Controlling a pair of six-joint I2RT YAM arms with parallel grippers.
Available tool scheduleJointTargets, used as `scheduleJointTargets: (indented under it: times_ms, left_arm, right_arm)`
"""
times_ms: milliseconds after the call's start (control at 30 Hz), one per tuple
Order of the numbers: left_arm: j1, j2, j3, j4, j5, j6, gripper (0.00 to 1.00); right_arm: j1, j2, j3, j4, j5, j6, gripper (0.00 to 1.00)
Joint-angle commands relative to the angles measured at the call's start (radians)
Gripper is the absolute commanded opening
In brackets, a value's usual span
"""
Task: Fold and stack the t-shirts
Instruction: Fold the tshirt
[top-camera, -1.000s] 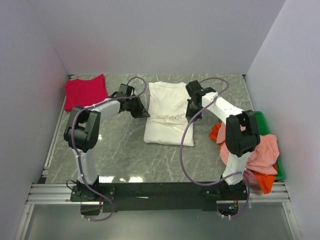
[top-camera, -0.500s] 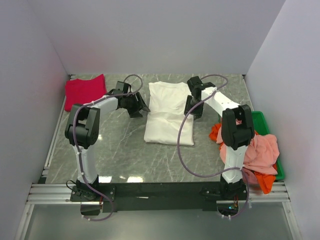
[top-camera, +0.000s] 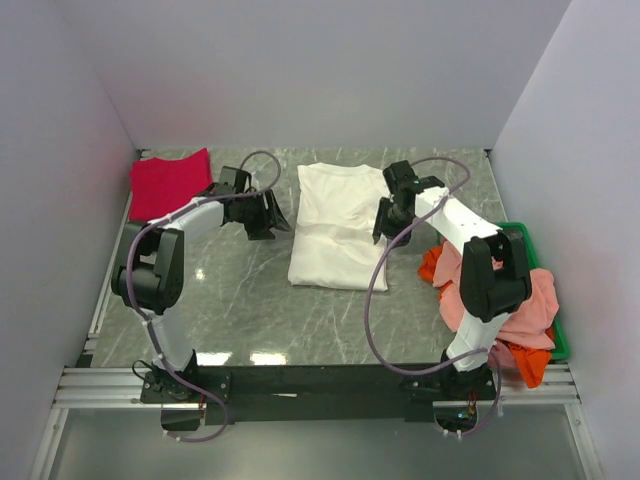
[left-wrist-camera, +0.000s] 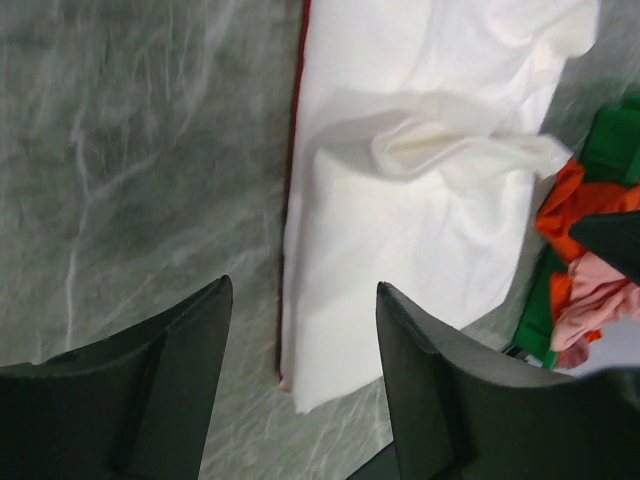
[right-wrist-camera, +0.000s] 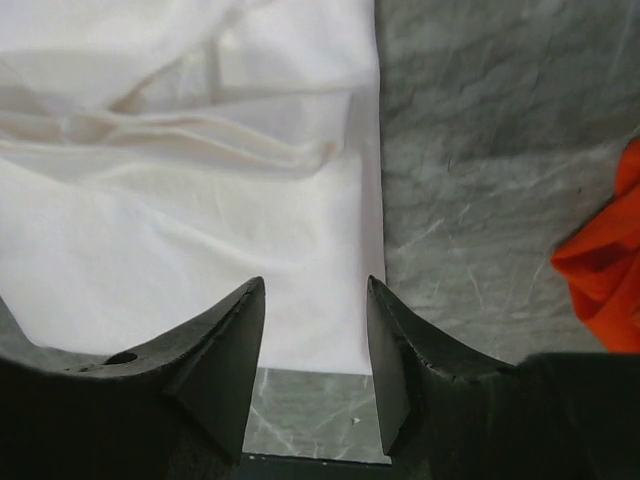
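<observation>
Counter (top-camera: 250, 310): grey-green marble, walled on the left, far and right sides.

White t-shirt (top-camera: 335, 225): the largest item, lying flat at mid-counter and folded into a long panel running near to far. A rumpled ridge crosses its middle. In the left wrist view I see a thin red line along its left edge.

Green bin (top-camera: 522, 240): against the right wall. A salmon-pink t-shirt (top-camera: 520, 305) is heaped over its rim and an orange t-shirt (top-camera: 432, 265) spills onto the counter beside it. The right arm's upper link crosses in front of this heap and hides part of it.

Crimson t-shirt (top-camera: 170, 183): folded, in the far-left corner, well apart from the white one.

Left claw (left-wrist-camera: 300, 300): jaws spread wide with nothing gripped. It sits just left of the white shirt, whose left edge shows between the fingers. I cannot tell whether it touches the cloth.

Right claw (right-wrist-camera: 313, 290): jaws parted and empty, over the shirt's right edge, with cloth and bare counter both showing in the gap. The orange cloth lies off to its right.
</observation>
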Motion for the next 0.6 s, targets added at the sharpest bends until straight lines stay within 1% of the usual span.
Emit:
scheduleJointTargets:
  times_ms: [0,300,433,567]
  left_arm:
    - [-0.006,-0.067,-0.065,-0.023,0.036,0.08,0.64]
    - [-0.044,-0.121,-0.195,-0.013,0.066,0.088,0.64]
    - [-0.069,-0.13,-0.226,-0.012,0.052,0.083,0.63]
    - [-0.073,-0.136,-0.235,-0.018,0.04,0.076,0.61]
  right_arm:
    - [0.04,-0.068,-0.087,0.027,-0.026,0.018,0.52]
    - [0.08,-0.202,-0.32,0.108,-0.067,0.093,0.51]
    - [0.092,-0.222,-0.38,0.128,-0.059,0.107,0.51]
    - [0.092,-0.211,-0.402,0.146,-0.056,0.109,0.51]
